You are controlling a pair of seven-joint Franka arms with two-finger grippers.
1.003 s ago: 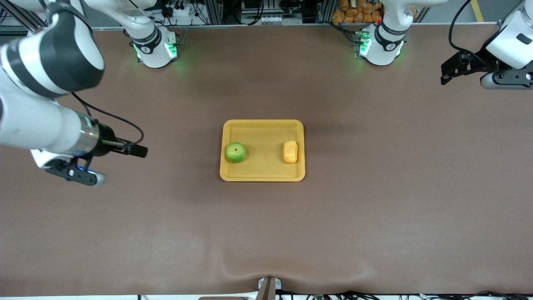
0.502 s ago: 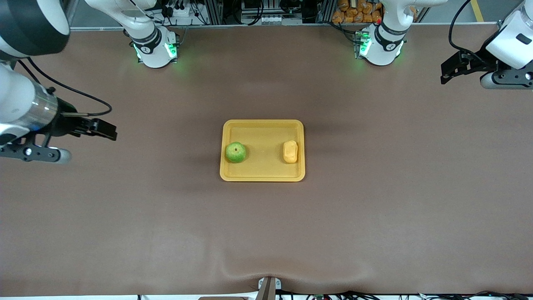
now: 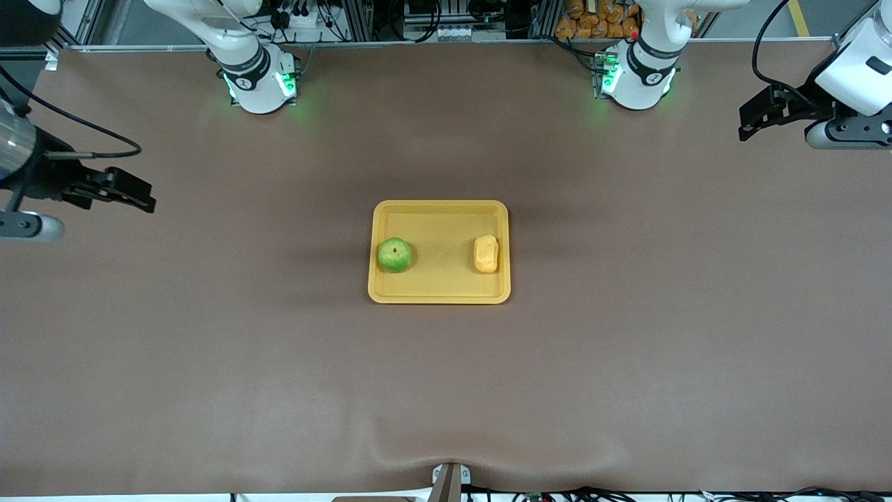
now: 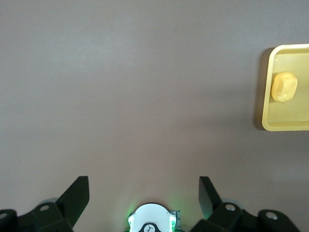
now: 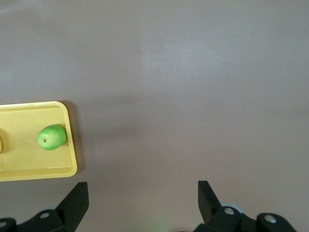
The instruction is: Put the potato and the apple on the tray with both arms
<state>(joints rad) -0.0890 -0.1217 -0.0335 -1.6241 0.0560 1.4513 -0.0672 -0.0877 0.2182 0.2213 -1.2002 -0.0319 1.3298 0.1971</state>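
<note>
The yellow tray (image 3: 439, 213) lies at the table's middle. The green apple (image 3: 394, 255) sits in it at the right arm's end. The yellow-orange potato (image 3: 486, 254) sits in it at the left arm's end. My right gripper (image 3: 134, 192) is open and empty, up over bare table well off the tray at the right arm's end. My left gripper (image 3: 756, 115) is open and empty, over the table's edge at the left arm's end. The left wrist view shows its gripper (image 4: 144, 187), the potato (image 4: 284, 87) and the tray (image 4: 287, 125). The right wrist view shows its gripper (image 5: 143, 191), the apple (image 5: 51, 137) and the tray (image 5: 38, 171).
The two arm bases (image 3: 259, 80) (image 3: 637, 77) stand with green lights at the table's edge farthest from the front camera. The brown table cover (image 3: 446, 390) has a wrinkle near the front camera's edge. Racks and cables stand past the bases.
My right arm has drawn back from the tray toward its own end of the table, and its gripper now sits higher in the front view. The left arm, apple and potato have not moved.
</note>
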